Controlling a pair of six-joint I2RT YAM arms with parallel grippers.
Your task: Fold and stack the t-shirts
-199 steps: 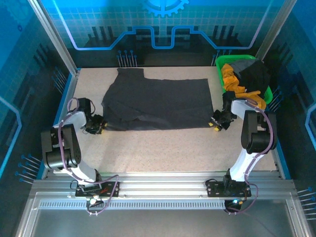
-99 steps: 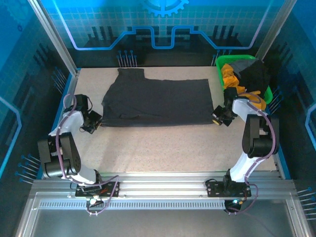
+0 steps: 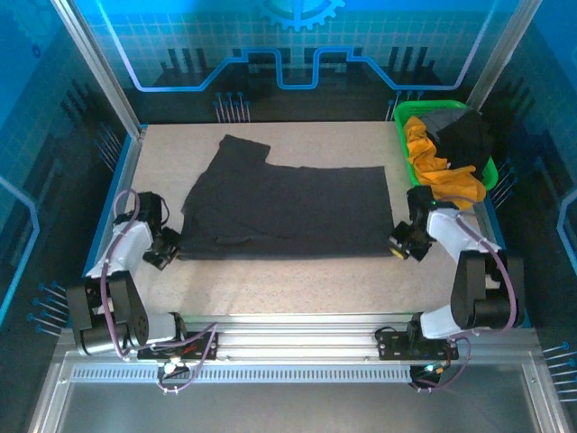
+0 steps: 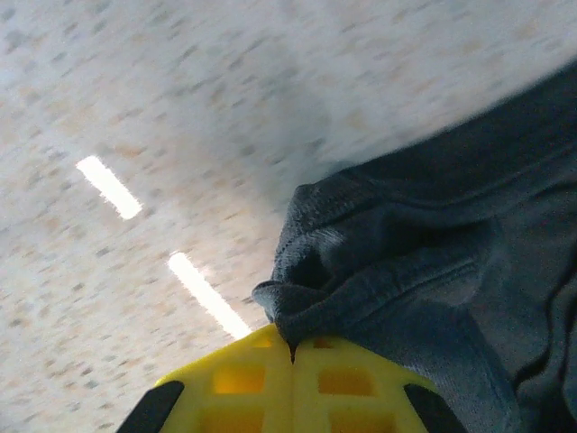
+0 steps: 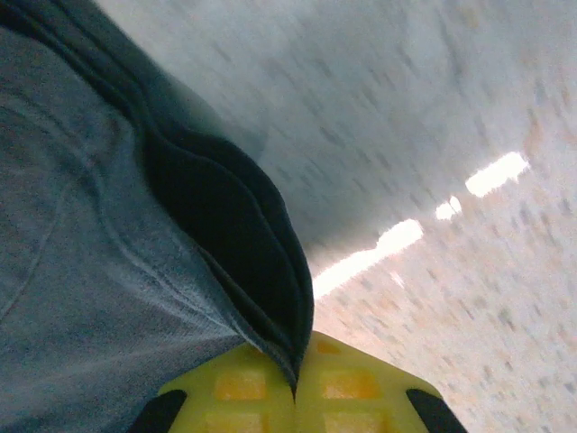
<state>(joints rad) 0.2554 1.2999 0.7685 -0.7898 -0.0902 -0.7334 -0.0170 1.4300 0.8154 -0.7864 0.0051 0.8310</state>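
On the table's [image 3: 288, 289] left side, the left gripper [image 3: 168, 251] clamps the charcoal t-shirt's [image 3: 288, 206] near-left corner. The shirt lies spread mid-table, and the right gripper [image 3: 399, 245] pinches its near-right corner.

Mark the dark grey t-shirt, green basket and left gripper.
dark grey t-shirt [image 3: 288, 203], top external view, middle of the spread cloth.
green basket [image 3: 400, 126], top external view, left rim.
left gripper [image 4: 291, 345], left wrist view, where the closed yellow fingertips meet.
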